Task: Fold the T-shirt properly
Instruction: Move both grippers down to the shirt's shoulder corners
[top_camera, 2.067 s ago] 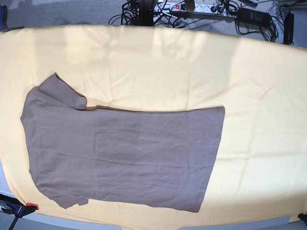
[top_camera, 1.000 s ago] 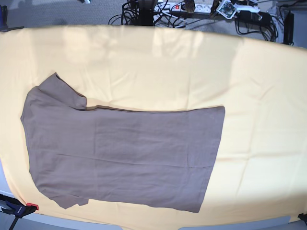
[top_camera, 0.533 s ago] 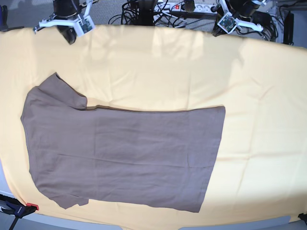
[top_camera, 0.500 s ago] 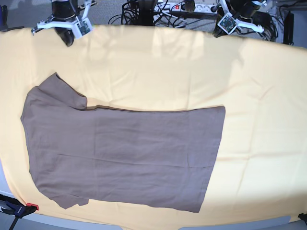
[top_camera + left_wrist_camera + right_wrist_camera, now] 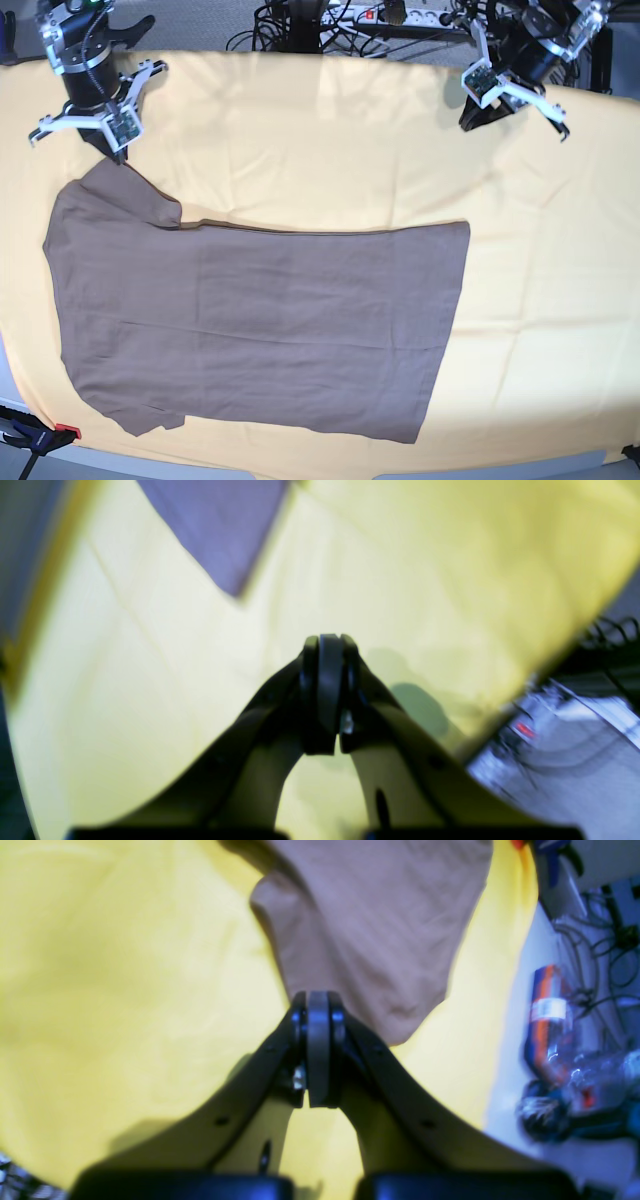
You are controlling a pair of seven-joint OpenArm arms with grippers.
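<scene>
Sleeve tip of the plain taupe cloth T-shirt (image 5: 250, 320) lies well below the clenched right claw (image 5: 112, 152). Its long axis runs sideways toward the clenched left claw (image 5: 470, 112), which hangs well apart.

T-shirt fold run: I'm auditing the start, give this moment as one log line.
phase: approach | T-shirt: flat, unfolded | left gripper: shut, empty | right gripper: shut, high above sleeve

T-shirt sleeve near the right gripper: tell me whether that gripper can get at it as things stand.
Probably yes. The right gripper, shut, hangs high above the sleeve tip of the T-shirt, with only bare yellow cloth around; it must open first.
</scene>
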